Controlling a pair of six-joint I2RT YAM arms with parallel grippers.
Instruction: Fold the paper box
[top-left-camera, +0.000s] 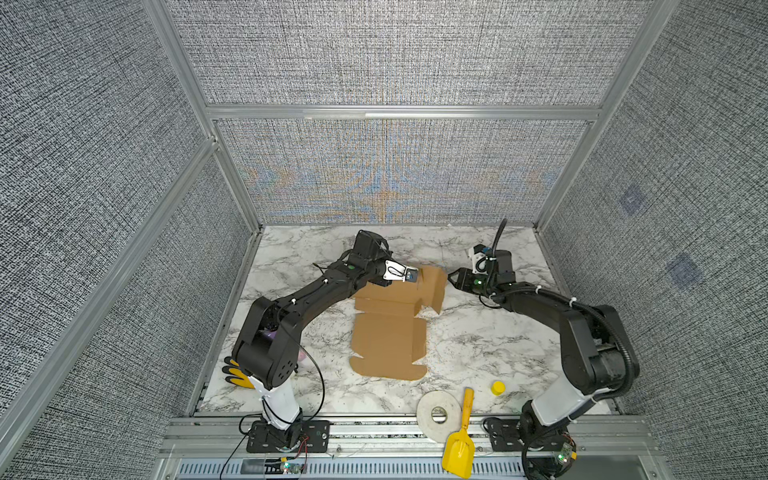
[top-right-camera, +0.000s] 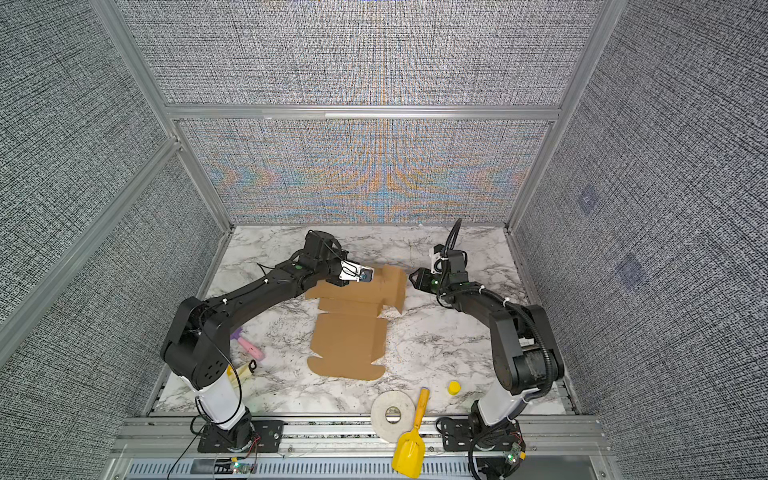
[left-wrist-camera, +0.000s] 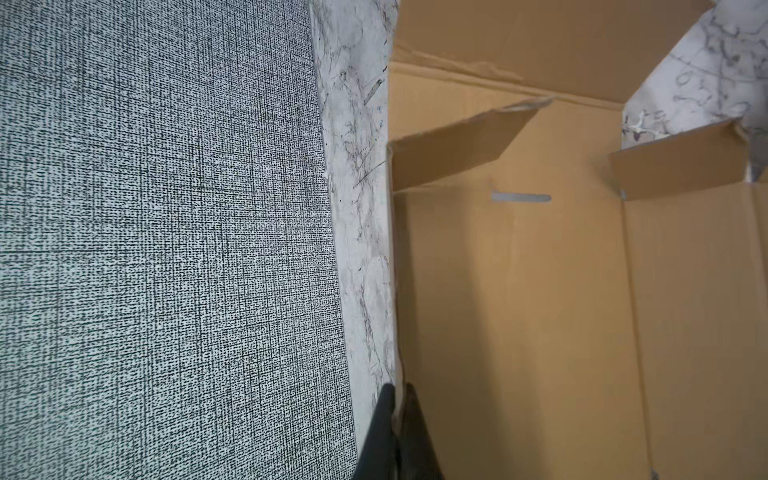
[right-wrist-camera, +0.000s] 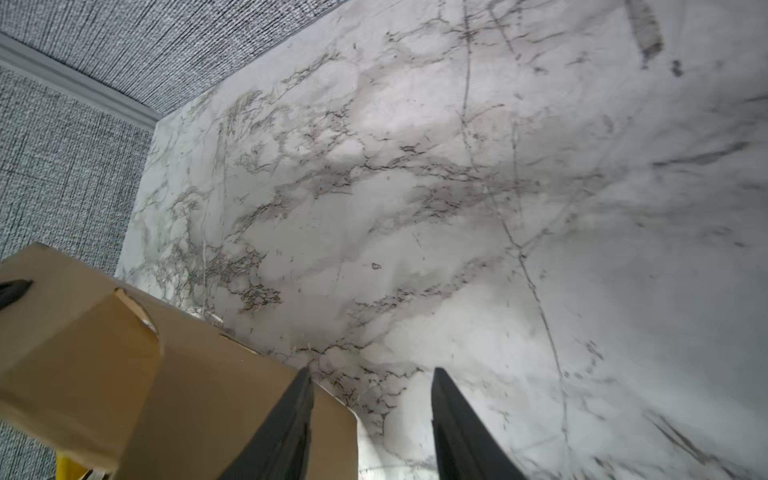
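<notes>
Now left pincer (left-wrist-camera: 398, 388) pinches the paper box (top-left-camera: 388, 332) edge; right pincer (right-wrist-camera: 372, 374) gapes empty.

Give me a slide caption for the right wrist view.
Right gripper, jaws open, at the edge of the box's raised flap over the marble table.

High stereo pair; wrists apparently close

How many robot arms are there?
2. The left arm reaches in from the near left, left claw shut on the paper box edge. The right arm comes from the near right, right claw open. None looks hidden.
</notes>
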